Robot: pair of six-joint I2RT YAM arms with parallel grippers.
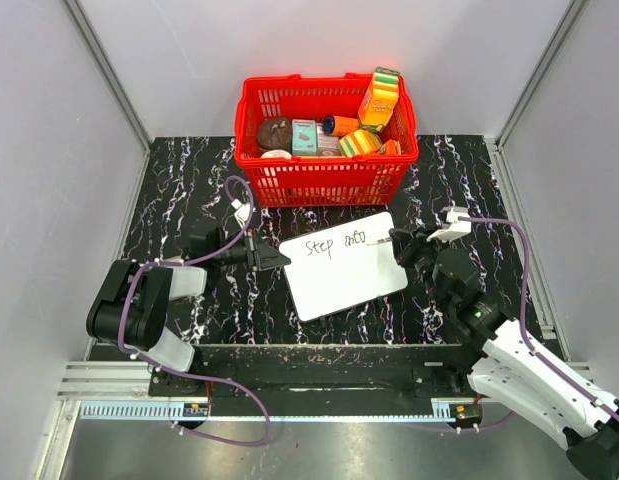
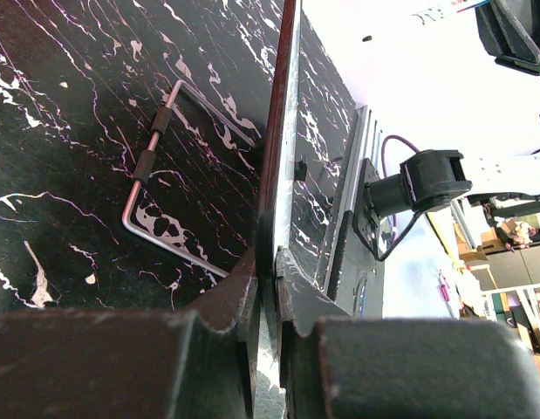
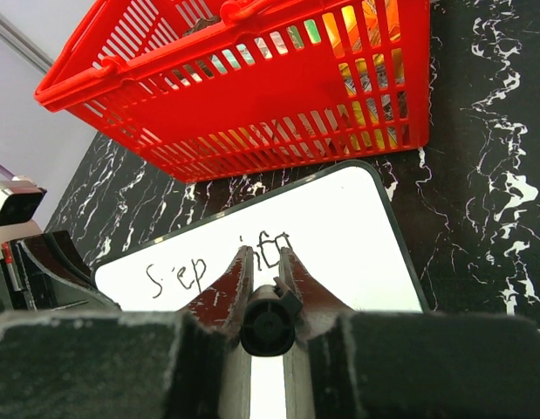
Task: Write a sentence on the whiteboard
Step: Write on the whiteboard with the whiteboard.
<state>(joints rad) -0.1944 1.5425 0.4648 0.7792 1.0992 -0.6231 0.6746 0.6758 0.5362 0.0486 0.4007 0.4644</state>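
The whiteboard (image 1: 354, 285) lies tilted on the black marble table in front of the red basket. Black handwriting on its upper part, the sentence (image 1: 335, 243), reads "Step into" in one line. My left gripper (image 1: 273, 258) is shut on the board's left edge, which shows as a thin dark edge (image 2: 274, 175) running between my jaws (image 2: 268, 271). My right gripper (image 1: 397, 243) is shut on a black marker (image 3: 268, 321) and hovers over the board (image 3: 357, 244) just right of the word "into" (image 3: 274, 249). The marker tip pokes out past my fingers.
The red basket (image 1: 324, 182), full of boxes and packets, stands right behind the board, also in the right wrist view (image 3: 252, 96). A bent metal wire bracket (image 2: 152, 157) shows beside the board's edge. Grey walls and metal rails enclose the table.
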